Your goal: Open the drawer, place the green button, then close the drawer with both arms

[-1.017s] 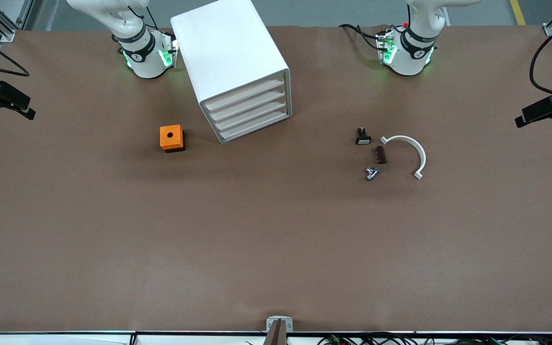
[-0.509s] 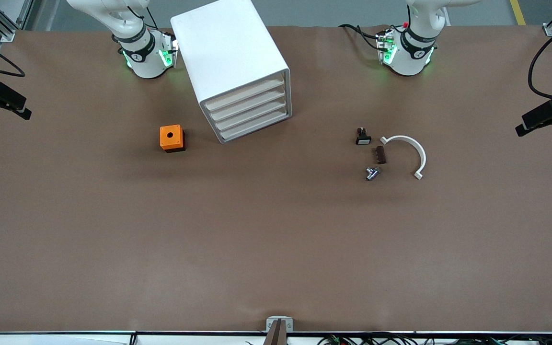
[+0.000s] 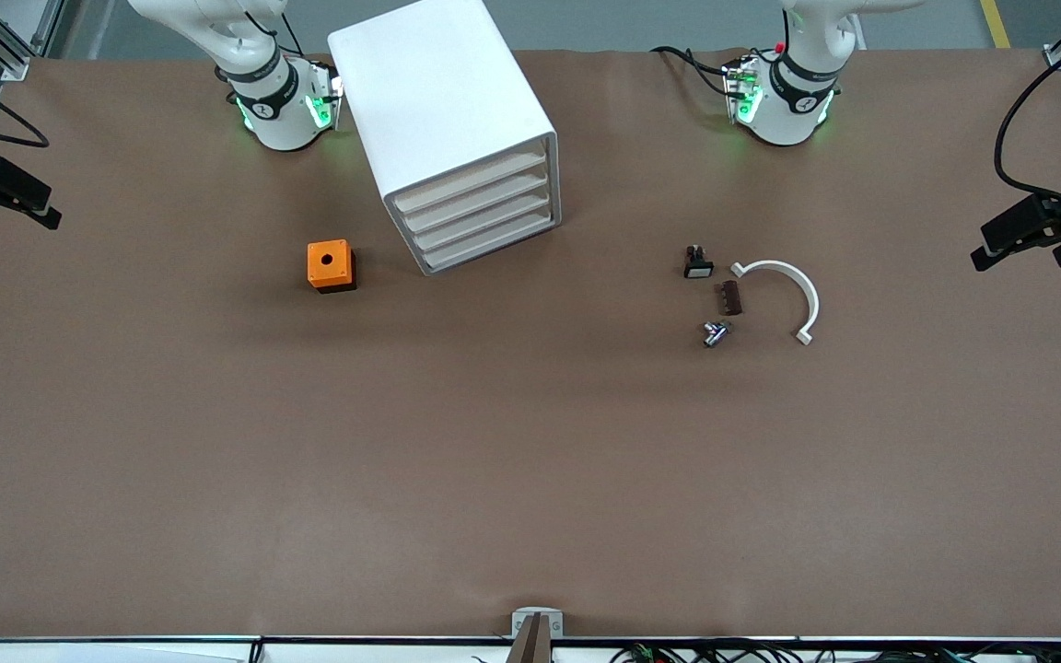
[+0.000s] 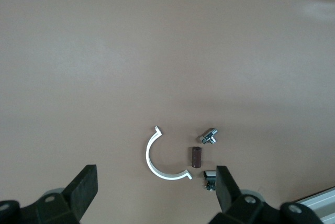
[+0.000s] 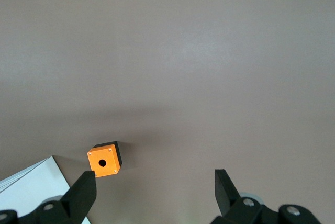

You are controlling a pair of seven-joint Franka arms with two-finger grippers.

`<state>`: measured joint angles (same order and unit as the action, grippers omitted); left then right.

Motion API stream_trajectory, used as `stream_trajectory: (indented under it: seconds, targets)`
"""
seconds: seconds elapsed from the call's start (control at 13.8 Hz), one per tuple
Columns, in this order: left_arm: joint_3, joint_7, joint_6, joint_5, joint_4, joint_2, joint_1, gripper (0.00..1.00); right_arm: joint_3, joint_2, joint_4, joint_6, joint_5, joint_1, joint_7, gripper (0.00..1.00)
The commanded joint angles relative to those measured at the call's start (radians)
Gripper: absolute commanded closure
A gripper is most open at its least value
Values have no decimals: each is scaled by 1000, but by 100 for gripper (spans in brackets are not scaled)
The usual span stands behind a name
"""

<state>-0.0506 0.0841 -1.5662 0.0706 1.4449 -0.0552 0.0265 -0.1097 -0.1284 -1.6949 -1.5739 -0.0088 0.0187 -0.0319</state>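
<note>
— What lies nearest the front camera?

— A small silvery part (image 3: 715, 332), toward the left arm's end of the table. Just beside it sit a white curved piece (image 3: 800, 278) and a short brown part (image 3: 730, 297), and a little farther off a small black part with a white face (image 3: 698, 265). All four lie apart from one another.

— And the button?

— I cannot tell. No green cap can be made out on any part in that cluster, in either the front view or the left wrist view.

— Farther on?

— An orange cube with a round hole (image 3: 331, 265) stands on the table toward the right arm's end. Beside it is the white cabinet (image 3: 438, 101), turned at an angle. The drawer (image 3: 492, 239), the bottommost of four, sits flush with the three above it, fully shut.

— The grippers?

— The left gripper (image 3: 1019, 253) hangs over the table's edge at the left arm's end, jaws spread wide, holding nothing. The right gripper (image 3: 7, 214) hangs over the edge at the right arm's end, jaws likewise wide apart and empty.
</note>
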Motion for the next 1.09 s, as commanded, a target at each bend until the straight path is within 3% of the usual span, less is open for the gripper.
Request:
stream_trajectory:
  seconds: [0.0, 1.02]
  targets:
    - [-8, 0, -2, -25, -8, -2, 0, 1, 13, -7, -2, 8, -11, -16, -13, 0]
    - [-26, 0, -8, -66, -11, -2, 7, 1, 18, -10, -3, 31, 0, -2, -11, 0]
